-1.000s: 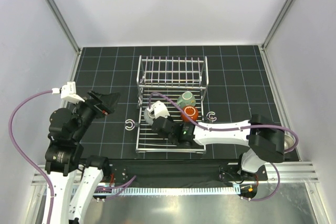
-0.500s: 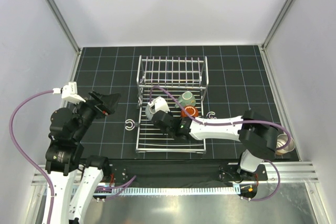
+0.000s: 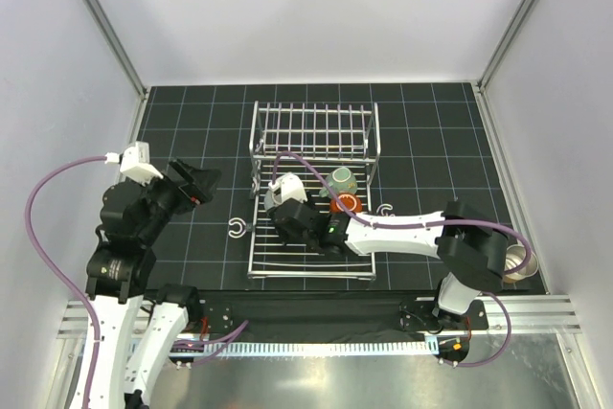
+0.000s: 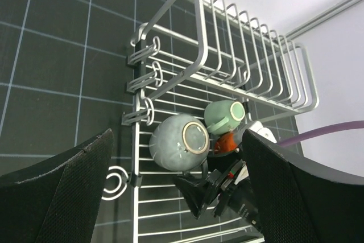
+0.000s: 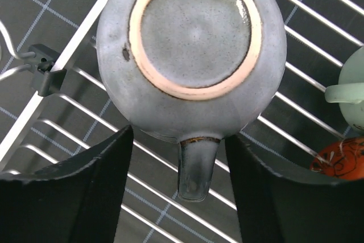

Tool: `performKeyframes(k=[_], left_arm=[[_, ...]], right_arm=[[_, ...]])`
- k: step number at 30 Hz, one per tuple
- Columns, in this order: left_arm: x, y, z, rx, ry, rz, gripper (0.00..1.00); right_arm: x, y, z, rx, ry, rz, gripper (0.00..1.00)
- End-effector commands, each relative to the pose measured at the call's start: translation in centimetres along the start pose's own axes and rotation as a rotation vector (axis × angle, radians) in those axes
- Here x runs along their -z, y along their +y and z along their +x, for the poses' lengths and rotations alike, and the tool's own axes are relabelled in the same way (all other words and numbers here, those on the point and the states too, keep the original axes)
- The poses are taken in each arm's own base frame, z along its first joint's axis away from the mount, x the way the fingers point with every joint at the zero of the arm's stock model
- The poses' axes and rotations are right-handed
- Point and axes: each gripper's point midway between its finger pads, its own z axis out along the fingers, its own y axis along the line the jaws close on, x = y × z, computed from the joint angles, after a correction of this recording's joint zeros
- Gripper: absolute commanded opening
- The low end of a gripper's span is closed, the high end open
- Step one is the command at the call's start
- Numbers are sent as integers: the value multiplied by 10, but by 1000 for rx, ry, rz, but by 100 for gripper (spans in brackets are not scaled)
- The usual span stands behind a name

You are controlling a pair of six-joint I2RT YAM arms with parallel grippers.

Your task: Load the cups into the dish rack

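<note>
Worktop (image 3: 431, 131) of dark grid carries it all. My left tool (image 3: 199, 184) hangs released, holding nothing, apart from the dish rack (image 3: 311, 126). A white hook (image 3: 237, 228) lies just beside the rack's left edge. On the flat rods near that edge, the pale grey-green mug (image 5: 193, 55) sits base up. My right tool (image 5: 178, 134) is released, fingers apart on either side of the mug's handle. Further right on the rods rest the mint-green mug (image 4: 223, 116) and the orange-brown mug (image 3: 346, 204). The cream tumbler (image 3: 522, 261) sits far right, partly hidden by my right arm.
</note>
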Motion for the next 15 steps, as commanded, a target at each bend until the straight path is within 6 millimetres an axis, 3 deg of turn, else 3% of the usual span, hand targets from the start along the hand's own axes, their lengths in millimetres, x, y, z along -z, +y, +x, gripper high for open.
performKeyframes(k=[1,6,9,15], left_arm=[[4,-4,-6,-10,-8,-1,91],[8,12,-10,-4,-30,-94,91],[12,36,-14,2,-43,-238,91],[10,82,-3,-41,58,-507,92]], right_arm=[[11,4,-40,-63,-104,-10,68],[31,2,-37,-88,-94,-47,72],[50,1,-27,-84,-78,-73,75],[73,-4,11,-70,-14,-139,76]])
